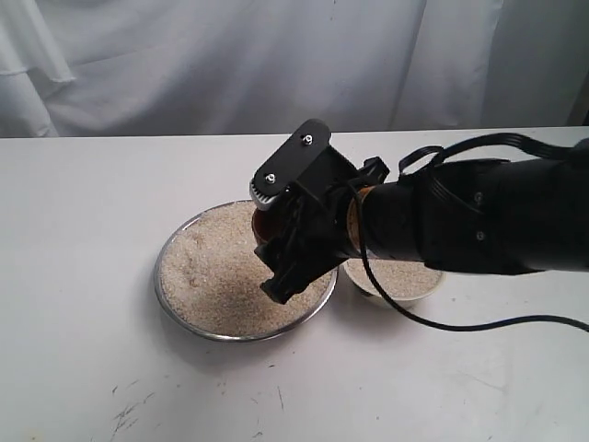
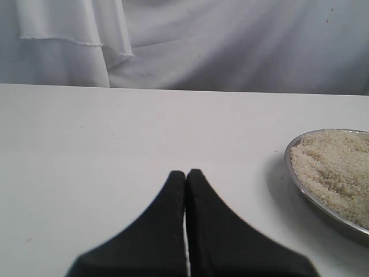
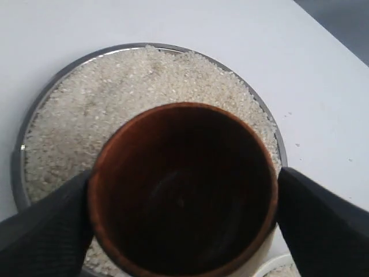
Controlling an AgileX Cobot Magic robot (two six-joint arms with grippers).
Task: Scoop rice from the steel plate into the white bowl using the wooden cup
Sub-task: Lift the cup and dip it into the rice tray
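Note:
The steel plate (image 1: 175,295) sits mid-table, filled with rice (image 1: 212,267). My right gripper (image 1: 287,258) reaches in from the right and hangs over the plate's right half, shut on the wooden cup (image 1: 267,222). In the right wrist view the cup (image 3: 181,190) has a dark inside with no rice in it. One finger (image 3: 46,231) presses each side of it, above the rice (image 3: 115,98) and the plate (image 3: 34,115). The white bowl (image 1: 398,282), holding some rice, stands just right of the plate, partly hidden by the arm. My left gripper (image 2: 185,173) is shut on nothing, high over bare table left of the plate (image 2: 311,196).
The right arm's black body and a looping cable (image 1: 460,324) lie across the bowl's side of the white table (image 1: 92,184). A white cloth backdrop (image 1: 276,55) hangs behind the table's far edge. The left arm is out of the exterior view.

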